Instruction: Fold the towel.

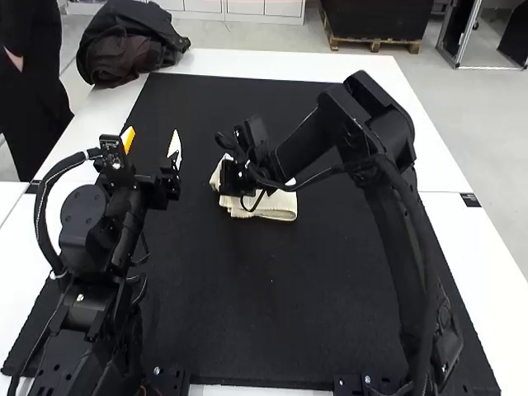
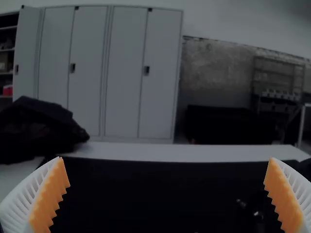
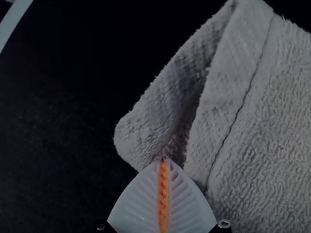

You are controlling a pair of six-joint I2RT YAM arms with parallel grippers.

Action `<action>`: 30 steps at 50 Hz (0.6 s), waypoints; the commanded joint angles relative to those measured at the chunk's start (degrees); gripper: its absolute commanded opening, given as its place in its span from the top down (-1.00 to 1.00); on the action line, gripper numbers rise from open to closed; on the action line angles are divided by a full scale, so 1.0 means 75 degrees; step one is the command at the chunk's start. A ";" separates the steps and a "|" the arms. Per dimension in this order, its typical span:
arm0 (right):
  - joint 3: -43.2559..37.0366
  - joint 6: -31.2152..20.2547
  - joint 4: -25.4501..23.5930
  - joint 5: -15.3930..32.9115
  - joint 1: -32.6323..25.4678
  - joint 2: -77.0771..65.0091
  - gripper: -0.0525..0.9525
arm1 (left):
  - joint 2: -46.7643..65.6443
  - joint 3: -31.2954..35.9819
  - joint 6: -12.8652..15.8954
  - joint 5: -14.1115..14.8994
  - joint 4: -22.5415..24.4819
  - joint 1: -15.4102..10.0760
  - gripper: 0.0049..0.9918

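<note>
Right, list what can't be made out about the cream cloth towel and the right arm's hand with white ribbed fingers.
- High view: part of the towel, covered by the right hand.
- High view: the towel's layer count, too small.
- Right wrist view: the towel's far end, cut off by the edge.
- Right wrist view: any cloth pinched between the fingertips, hidden by the closed fingers.
</note>
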 commanded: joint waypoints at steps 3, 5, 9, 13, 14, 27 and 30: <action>0.0171 -0.0058 0.0053 0.0064 0.0092 0.0123 0.91 | -0.0077 0.0063 -0.0003 0.0082 0.0039 -0.0032 -0.90; 0.0183 -0.0058 0.0053 0.0052 0.0080 0.0169 0.91 | -0.0077 0.0040 -0.0003 0.0082 0.0039 -0.0032 -0.90; 0.0171 -0.0058 0.0053 0.0028 0.0092 0.0251 0.91 | -0.0077 0.0040 -0.0003 0.0082 0.0039 -0.0032 -0.90; 0.0183 -0.0058 0.0077 0.0028 0.0069 0.0392 0.91 | -0.0077 0.0040 -0.0003 0.0082 0.0039 -0.0032 -0.90; 0.0195 -0.0058 0.0077 0.0028 0.0069 0.0439 0.91 | -0.0077 0.0040 -0.0003 0.0082 0.0039 -0.0032 -0.90; 0.0218 -0.0058 0.0065 0.0028 0.0057 0.0732 0.91 | -0.0077 0.0040 -0.0003 0.0082 0.0039 -0.0044 -0.90; 0.0206 -0.0058 0.0065 0.0028 0.0069 0.0779 0.91 | -0.0077 0.0040 -0.0003 0.0082 0.0039 -0.0044 -0.90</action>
